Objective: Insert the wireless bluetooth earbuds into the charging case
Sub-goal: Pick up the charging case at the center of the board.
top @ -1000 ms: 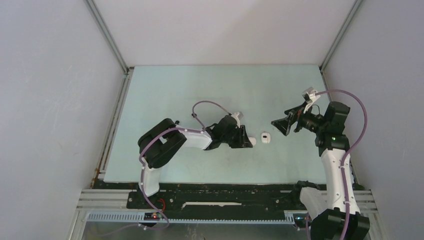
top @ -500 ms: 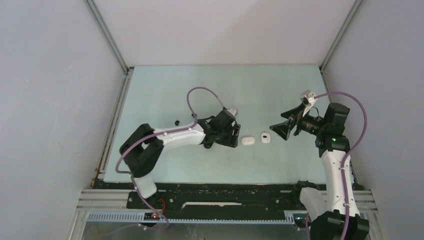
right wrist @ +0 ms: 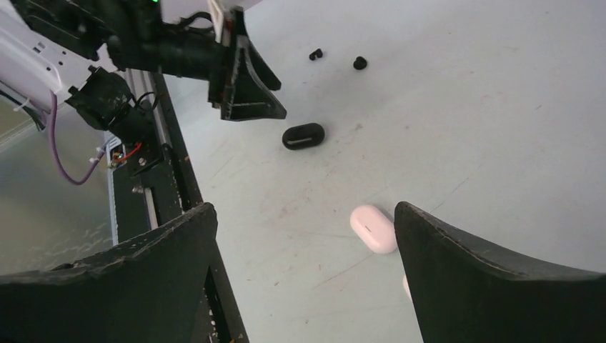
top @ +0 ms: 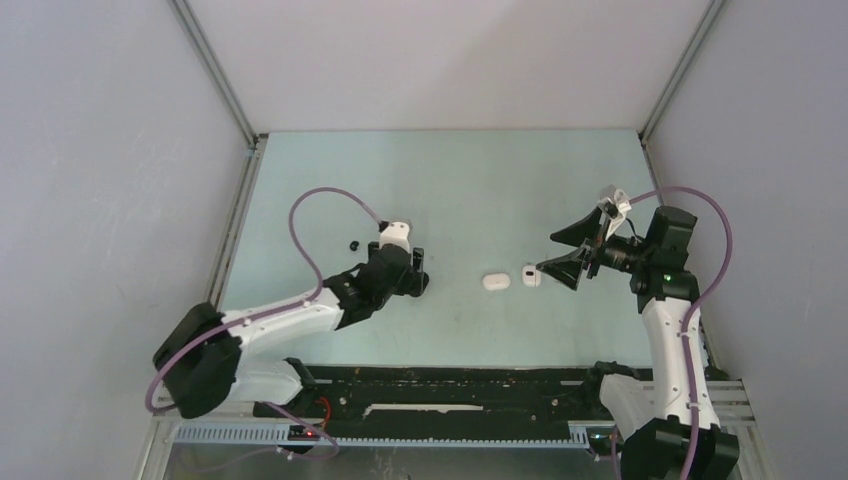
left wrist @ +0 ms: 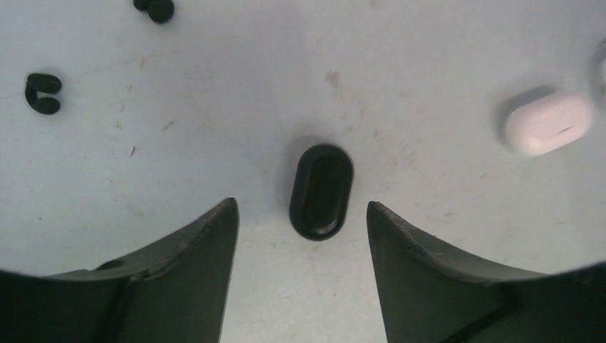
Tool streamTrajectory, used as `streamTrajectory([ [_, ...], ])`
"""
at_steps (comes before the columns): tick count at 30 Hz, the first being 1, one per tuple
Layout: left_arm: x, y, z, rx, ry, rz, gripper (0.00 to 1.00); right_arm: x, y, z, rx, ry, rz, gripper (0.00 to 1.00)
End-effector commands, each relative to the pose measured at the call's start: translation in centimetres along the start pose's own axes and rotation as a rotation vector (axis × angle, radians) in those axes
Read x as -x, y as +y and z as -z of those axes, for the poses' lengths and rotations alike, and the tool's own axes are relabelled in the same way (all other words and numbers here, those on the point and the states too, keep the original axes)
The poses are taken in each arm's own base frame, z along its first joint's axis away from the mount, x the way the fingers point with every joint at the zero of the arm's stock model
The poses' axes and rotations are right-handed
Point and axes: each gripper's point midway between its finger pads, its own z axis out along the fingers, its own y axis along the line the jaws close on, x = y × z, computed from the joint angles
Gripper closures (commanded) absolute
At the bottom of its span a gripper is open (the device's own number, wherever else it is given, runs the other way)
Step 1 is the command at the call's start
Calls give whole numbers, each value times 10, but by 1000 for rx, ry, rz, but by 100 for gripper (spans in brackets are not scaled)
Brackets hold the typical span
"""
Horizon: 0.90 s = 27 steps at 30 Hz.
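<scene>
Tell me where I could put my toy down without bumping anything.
The far half of the pale green table, up to the back wall, is bare. So is the near strip between the two arms, by the black rail. The middle is crowded: tiny black earbuds, black oval case under the open left gripper, white pill-shaped case, open right gripper.

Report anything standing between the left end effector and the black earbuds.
Nothing visible does. The open left end effector faces the black case; the black earbuds lie off to one side of it, only bare table between.

No legible text or markings anywhere.
</scene>
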Motion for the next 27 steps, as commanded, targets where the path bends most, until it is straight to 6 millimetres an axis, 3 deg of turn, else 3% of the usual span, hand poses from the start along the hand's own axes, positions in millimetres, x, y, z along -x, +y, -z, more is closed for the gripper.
streamTrajectory([
  [1,-8,-10,-11,-9,89,-108,31,-3,7,2,40,6,49,6],
  [9,-40,-15,-37,82,239,-239,34,-9,-1,3,-7,29,77,10],
  [19,-51,-13,-46,142,318,-295,42,-10,1,3,-1,31,89,11],
  [27,-66,-19,-44,98,383,-299,66,-11,2,3,3,32,95,11],
])
